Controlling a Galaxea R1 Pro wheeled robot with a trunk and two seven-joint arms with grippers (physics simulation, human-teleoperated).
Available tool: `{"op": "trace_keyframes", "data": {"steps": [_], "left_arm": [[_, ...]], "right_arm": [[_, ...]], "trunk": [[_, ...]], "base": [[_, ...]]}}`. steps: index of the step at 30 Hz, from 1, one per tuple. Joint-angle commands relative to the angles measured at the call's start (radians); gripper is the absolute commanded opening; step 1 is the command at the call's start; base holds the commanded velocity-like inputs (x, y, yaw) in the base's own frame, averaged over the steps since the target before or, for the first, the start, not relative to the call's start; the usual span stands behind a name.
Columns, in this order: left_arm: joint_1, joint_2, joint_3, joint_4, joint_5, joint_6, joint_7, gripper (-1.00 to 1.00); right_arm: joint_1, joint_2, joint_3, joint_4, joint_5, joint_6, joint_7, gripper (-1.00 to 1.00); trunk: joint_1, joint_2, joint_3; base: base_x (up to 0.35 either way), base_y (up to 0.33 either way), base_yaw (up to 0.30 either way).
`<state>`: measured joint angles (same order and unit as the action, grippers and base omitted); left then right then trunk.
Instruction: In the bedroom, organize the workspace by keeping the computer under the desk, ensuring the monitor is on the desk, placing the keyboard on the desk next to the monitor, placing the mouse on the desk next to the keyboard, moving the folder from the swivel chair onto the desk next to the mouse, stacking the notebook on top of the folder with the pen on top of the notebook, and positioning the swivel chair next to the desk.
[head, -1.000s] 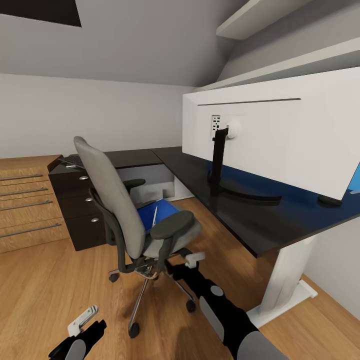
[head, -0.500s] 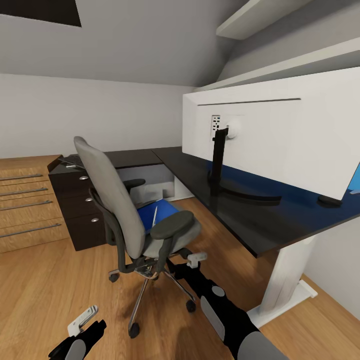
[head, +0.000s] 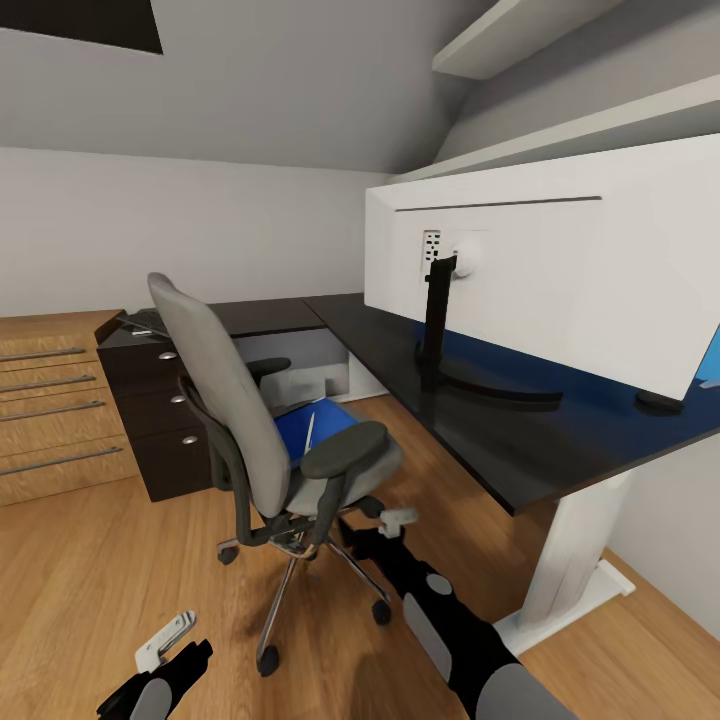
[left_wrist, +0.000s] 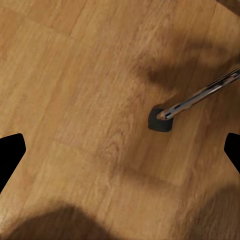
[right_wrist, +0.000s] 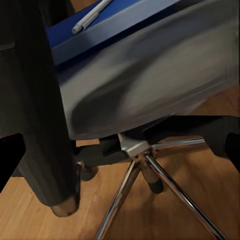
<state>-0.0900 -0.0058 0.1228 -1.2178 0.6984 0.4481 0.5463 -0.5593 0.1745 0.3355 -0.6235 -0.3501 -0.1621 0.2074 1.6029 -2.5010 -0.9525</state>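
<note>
The grey swivel chair (head: 235, 400) stands on the floor before the black desk (head: 480, 430). On its seat lies the blue folder (head: 325, 425) with the thin pen (head: 309, 432) on top. The same folder (right_wrist: 62, 31) and pen (right_wrist: 92, 15) appear above the seat's underside in the right wrist view. The monitor (head: 560, 270) stands on the desk, white back toward me. A small dark oval, probably the mouse (head: 660, 401), lies beside it. The keyboard (head: 140, 322) rests at the desk's far left end. The notebook is hidden. My right gripper (head: 392, 519) (right_wrist: 120, 155) hangs open below the chair's armrest. My left gripper (head: 165, 638) (left_wrist: 120, 150) is open over bare floor.
A light wood dresser (head: 50, 410) and a dark drawer unit (head: 165, 430) stand at the left. A light grey box (head: 305, 365), maybe the computer, sits under the desk's corner. The white desk leg (head: 570, 560) is at the right. A chair caster (left_wrist: 161, 120) lies below my left gripper.
My right gripper has edged slightly to the right near the chair's base. Chair, desk things and left gripper have stayed put.
</note>
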Motion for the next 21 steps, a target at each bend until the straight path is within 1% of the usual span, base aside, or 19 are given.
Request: {"op": "trace_keyframes", "data": {"steps": [1, 2, 5, 6, 9, 12, 16, 21], "left_arm": [[0.0, -0.001, 0.001, -0.002, 0.009, 0.003, 0.006, 1.0], [0.0, -0.001, 0.001, -0.002, 0.009, 0.003, 0.006, 1.0], [0.0, -0.001, 0.001, -0.002, 0.009, 0.003, 0.006, 1.0], [0.0, -0.001, 0.001, -0.002, 0.009, 0.003, 0.006, 1.0], [0.0, 0.0, 0.001, -0.002, 0.009, 0.003, 0.006, 1.0], [0.0, 0.0, 0.001, -0.001, 0.009, 0.003, 0.006, 1.0], [0.0, 0.0, 0.002, -0.001, 0.009, 0.004, 0.006, 1.0], [0.0, 0.0, 0.002, -0.001, 0.008, 0.004, 0.008, 1.0]], "right_arm": [[-0.001, -0.001, -0.006, 0.004, -0.011, -0.004, 0.002, 1.0], [-0.001, -0.001, -0.006, 0.004, -0.011, -0.004, 0.002, 1.0], [-0.002, -0.001, -0.042, 0.01, -0.012, -0.004, 0.001, 1.0], [-0.002, -0.001, -0.042, 0.01, -0.012, -0.004, 0.001, 1.0], [-0.002, -0.001, -0.086, 0.014, -0.013, -0.003, 0.001, 1.0], [-0.003, -0.001, -0.116, 0.016, -0.013, -0.002, 0.001, 1.0], [-0.003, -0.001, -0.132, 0.017, -0.013, -0.001, 0.001, 1.0], [-0.003, -0.001, -0.142, 0.017, -0.013, -0.001, 0.0, 1.0]], "trunk": [[0.0, 0.0, -0.001], [0.0, 0.0, -0.001], [0.0, 0.0, -0.001], [0.0, 0.0, -0.001], [0.0, 0.0, -0.001], [0.0, 0.0, -0.001], [0.0, 0.0, -0.001], [0.0, 0.0, -0.001]], "base": [[0.0, 0.0, 0.0], [0.0, 0.0, 0.0], [0.0, 0.0, 0.0], [0.0, 0.0, 0.0], [0.0, 0.0, 0.0], [0.0, 0.0, 0.0], [0.0, 0.0, 0.0], [0.048, 0.0, 0.0]]}}
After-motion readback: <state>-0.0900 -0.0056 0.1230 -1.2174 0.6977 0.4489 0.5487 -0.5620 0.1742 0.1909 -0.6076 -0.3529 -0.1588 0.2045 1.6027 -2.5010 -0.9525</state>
